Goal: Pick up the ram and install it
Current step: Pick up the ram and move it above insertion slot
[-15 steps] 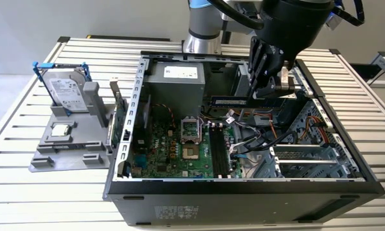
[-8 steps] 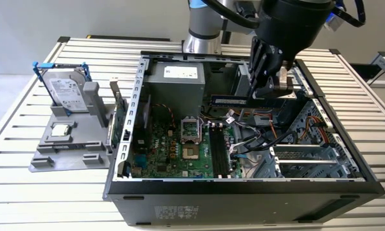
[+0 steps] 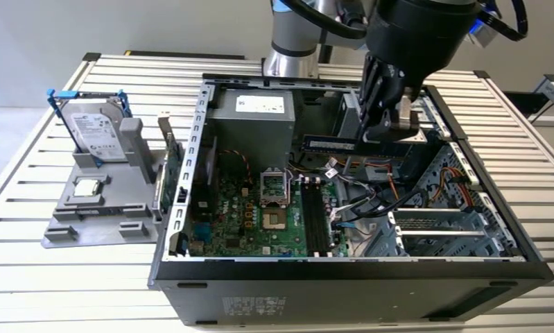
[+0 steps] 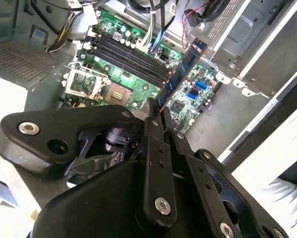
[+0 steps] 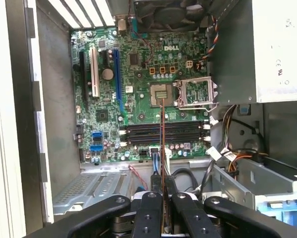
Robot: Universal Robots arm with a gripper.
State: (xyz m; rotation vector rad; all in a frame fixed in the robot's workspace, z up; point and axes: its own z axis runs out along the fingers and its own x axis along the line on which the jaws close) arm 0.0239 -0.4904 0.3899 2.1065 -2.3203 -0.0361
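The ram (image 3: 331, 143) hangs in the air over the open case (image 3: 351, 288), apart from the motherboard (image 5: 138, 106), with the gripper (image 5: 162, 198) clamped near the middle of it. As I judge it, the board is most at risk. In the exterior view the stick's length runs across the memory slots (image 5: 163, 133), not along them, so pressed down like this it would not seat and might scrape or crack. Loose cables (image 5: 222, 148) by the slots' end could snag it. Held near the middle only, it may swing in the grip and meet a slot crooked. A drifting corner could strike the open processor socket (image 5: 160, 93), just beside the slots.

Counted:
- one slatted table (image 3: 64, 277)
- one case, on its side across the table's middle
- one motherboard
- one grey holder (image 3: 101, 222) at the table's edge on the exterior view's left, carrying one hard drive (image 3: 99, 135)
- four slots, as far as I can tell, all vacant
- one ram
- one gripper
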